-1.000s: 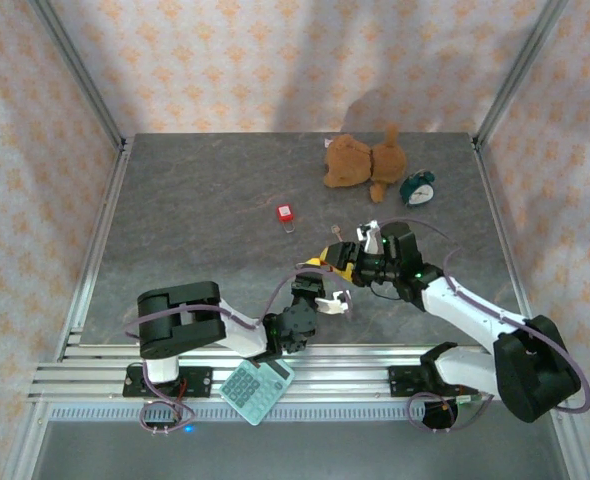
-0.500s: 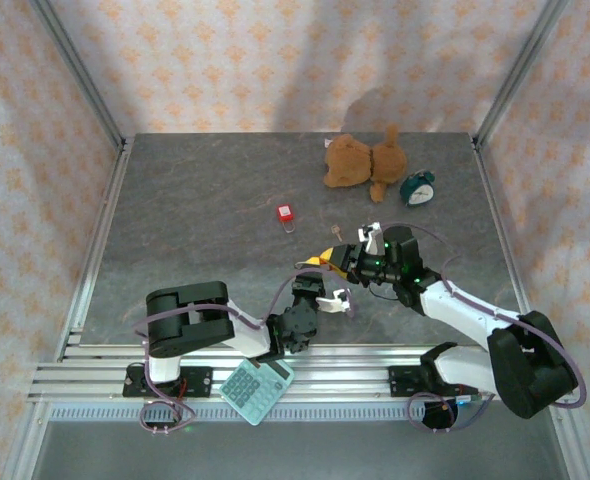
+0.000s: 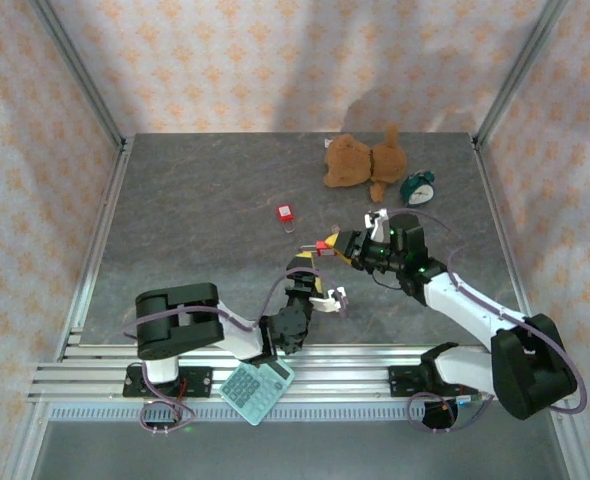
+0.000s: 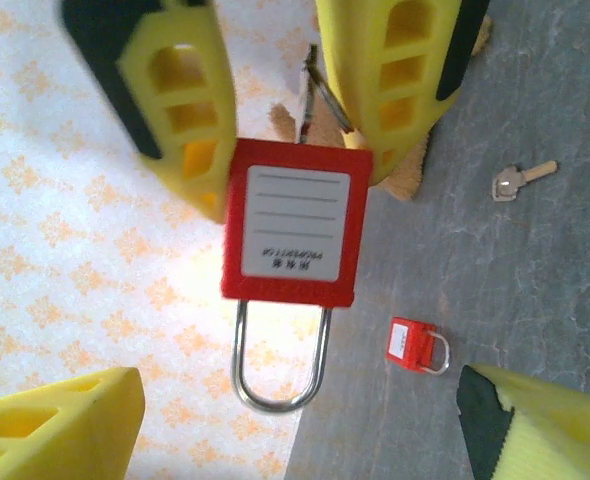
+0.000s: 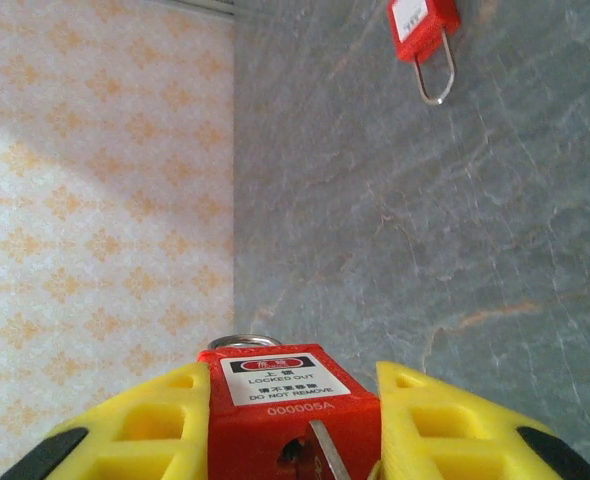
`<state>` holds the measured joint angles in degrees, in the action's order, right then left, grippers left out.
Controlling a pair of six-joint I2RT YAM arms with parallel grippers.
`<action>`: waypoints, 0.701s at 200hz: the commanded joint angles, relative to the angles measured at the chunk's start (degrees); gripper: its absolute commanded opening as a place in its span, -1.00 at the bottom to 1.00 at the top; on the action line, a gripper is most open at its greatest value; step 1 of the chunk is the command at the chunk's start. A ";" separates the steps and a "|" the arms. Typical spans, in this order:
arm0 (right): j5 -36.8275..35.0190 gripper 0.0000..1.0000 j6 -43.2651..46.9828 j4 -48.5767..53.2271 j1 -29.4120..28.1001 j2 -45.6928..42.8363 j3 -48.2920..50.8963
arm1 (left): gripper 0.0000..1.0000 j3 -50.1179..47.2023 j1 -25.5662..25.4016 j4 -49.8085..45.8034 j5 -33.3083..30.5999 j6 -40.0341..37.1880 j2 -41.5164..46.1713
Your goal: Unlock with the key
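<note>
Padlock (image 4: pixel 290 220), red: clamped by its body in right end effector (image 5: pixel 293 385), shackle free | left end effector (image 3: pixel 323 283): spread wide, holding nothing, at padlock's 6 o'clock in top view | key (image 4: pixel 520 180): loose on table (image 3: pixel 175 220), at padlock's 2 o'clock in left wrist view | spare padlock (image 3: pixel 287 213): on table, 10 o'clock.

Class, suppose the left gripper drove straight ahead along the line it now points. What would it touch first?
The red padlock, clamped in the right gripper, sits directly ahead of the open left gripper, so it would likely be met first, though depth is hard to judge.
</note>
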<state>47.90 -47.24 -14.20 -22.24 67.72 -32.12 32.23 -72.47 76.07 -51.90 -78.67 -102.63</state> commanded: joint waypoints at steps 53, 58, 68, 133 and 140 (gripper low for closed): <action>-1.57 -0.59 5.45 -0.23 1.74 3.39 -5.05 | 0.80 -2.56 -0.96 -10.80 -2.38 12.69 10.42; -1.87 -0.59 6.01 0.21 1.75 3.36 -5.06 | 0.81 -2.77 -1.00 -12.24 -2.18 14.26 11.53; -2.54 -0.59 7.31 1.05 1.68 3.34 -5.15 | 0.81 -3.01 -0.93 -17.48 -1.39 18.27 14.30; -5.22 -0.62 11.45 3.81 1.78 2.73 -4.89 | 0.54 -0.81 9.52 -65.74 28.05 52.53 44.04; -5.31 -0.62 11.40 3.78 1.81 2.60 -4.80 | 0.53 0.13 11.05 -68.81 31.76 53.63 45.92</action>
<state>44.07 -38.15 -10.24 -20.80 71.26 -35.62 30.72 -64.90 24.40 -35.46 -37.80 -63.13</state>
